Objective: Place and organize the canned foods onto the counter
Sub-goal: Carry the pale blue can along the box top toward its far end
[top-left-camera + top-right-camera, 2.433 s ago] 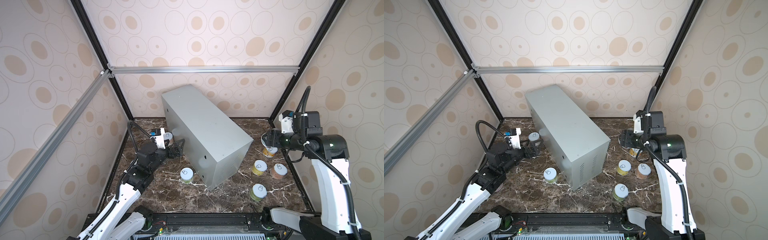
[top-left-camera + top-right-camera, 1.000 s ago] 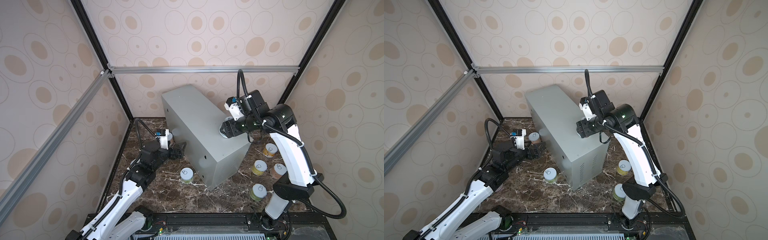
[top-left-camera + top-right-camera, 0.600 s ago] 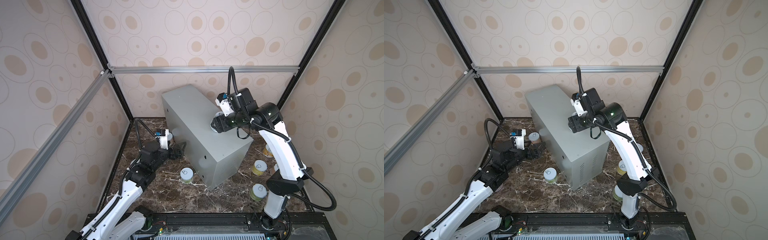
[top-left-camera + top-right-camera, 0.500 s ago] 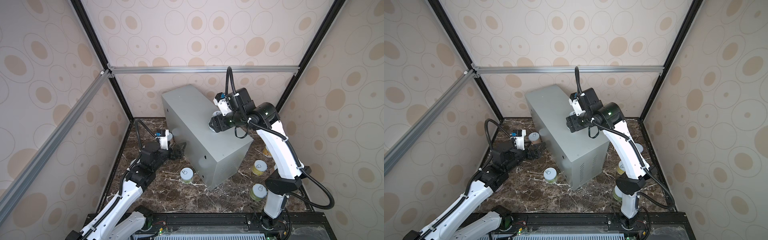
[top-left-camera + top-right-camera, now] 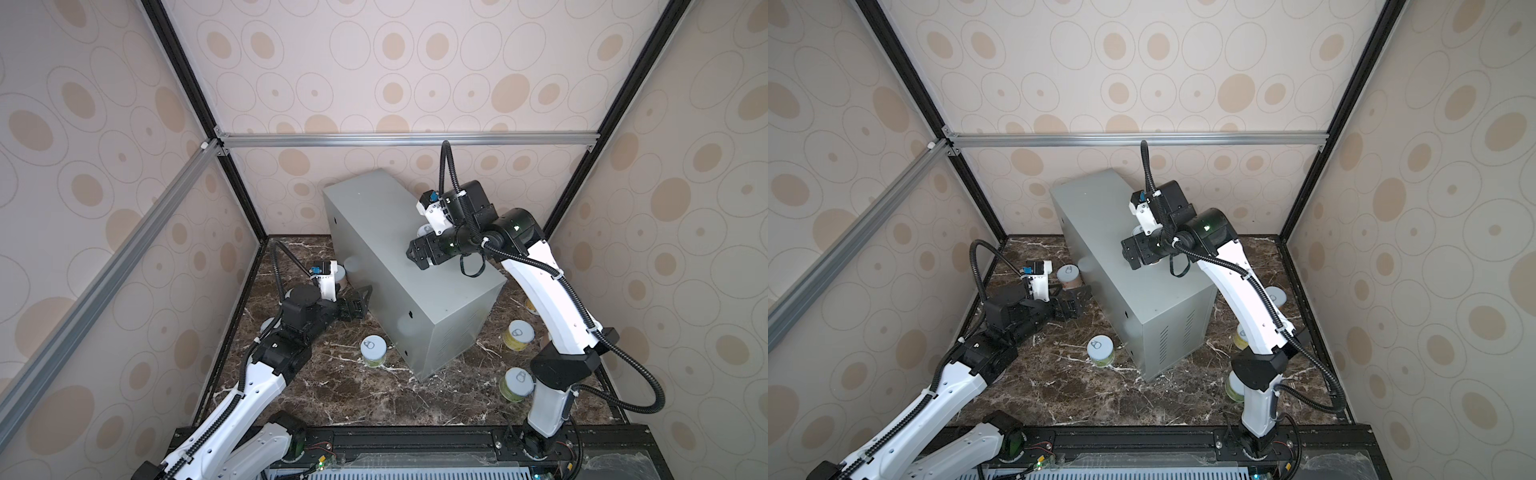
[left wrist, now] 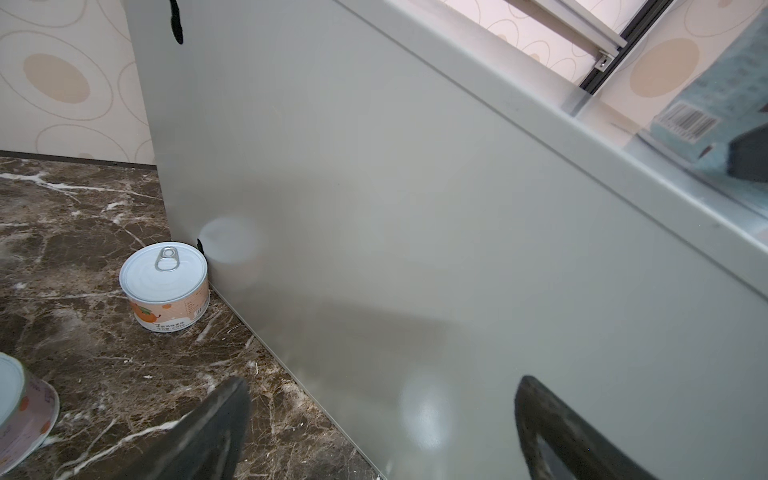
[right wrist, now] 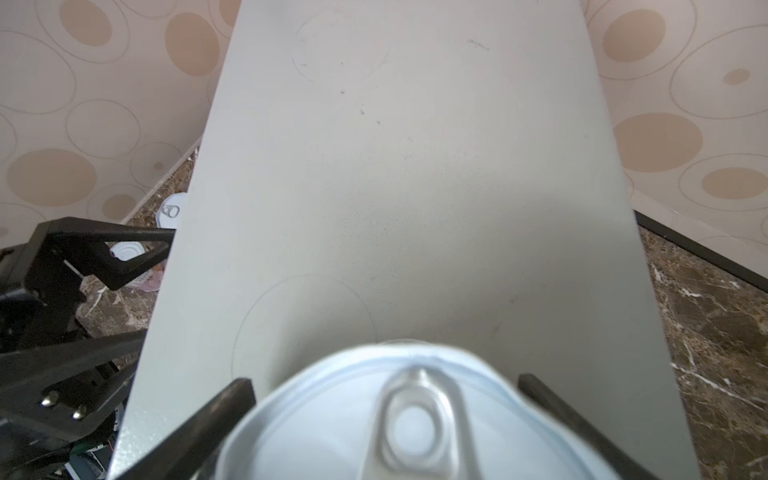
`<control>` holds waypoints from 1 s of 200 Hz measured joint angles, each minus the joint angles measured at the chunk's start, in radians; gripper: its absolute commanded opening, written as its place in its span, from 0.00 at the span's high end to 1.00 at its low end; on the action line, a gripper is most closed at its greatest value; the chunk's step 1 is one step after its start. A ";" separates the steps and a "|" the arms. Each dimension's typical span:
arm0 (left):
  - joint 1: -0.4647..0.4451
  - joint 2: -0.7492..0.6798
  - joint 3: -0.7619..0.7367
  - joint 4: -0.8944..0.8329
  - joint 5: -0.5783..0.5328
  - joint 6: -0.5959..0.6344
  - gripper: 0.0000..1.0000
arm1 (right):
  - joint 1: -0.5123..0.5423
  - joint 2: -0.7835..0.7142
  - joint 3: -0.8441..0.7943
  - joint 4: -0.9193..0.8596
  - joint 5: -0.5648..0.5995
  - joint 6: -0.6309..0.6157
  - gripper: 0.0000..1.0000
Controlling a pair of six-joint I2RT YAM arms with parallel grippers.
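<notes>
A teal-labelled can [image 7: 374, 419] with a pull-tab lid stands upright on the light-grey counter [image 5: 374, 224], towards its near end. My right gripper [image 7: 386, 384] is open around it, one finger on each side with a small gap. My left gripper [image 5: 360, 302] is open and empty, raised beside the counter's left wall [image 6: 415, 208]. An orange-labelled can [image 6: 164, 282] stands on the marble against that wall, and another can [image 6: 20, 411] sits closer. A green can [image 5: 373, 349] stands at the counter's front left corner. To the counter's right are a yellow can [image 5: 517, 334] and a green can [image 5: 517, 384].
The dark marble floor [image 5: 374, 399] surrounds the counter. Patterned walls with black posts close in the cell. My right arm [image 5: 552, 299] arches over the cans on the right and hides part of one [image 5: 530, 306]. Most of the counter top beyond the placed can is bare.
My right arm carried the can from the right floor up onto the counter and moved it back along the top. Its jaws have widened off the can. The left arm barely moved.
</notes>
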 measured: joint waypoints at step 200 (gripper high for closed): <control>0.000 -0.071 -0.046 0.007 -0.038 -0.006 0.01 | 0.000 -0.440 -0.711 0.625 -0.053 0.082 0.14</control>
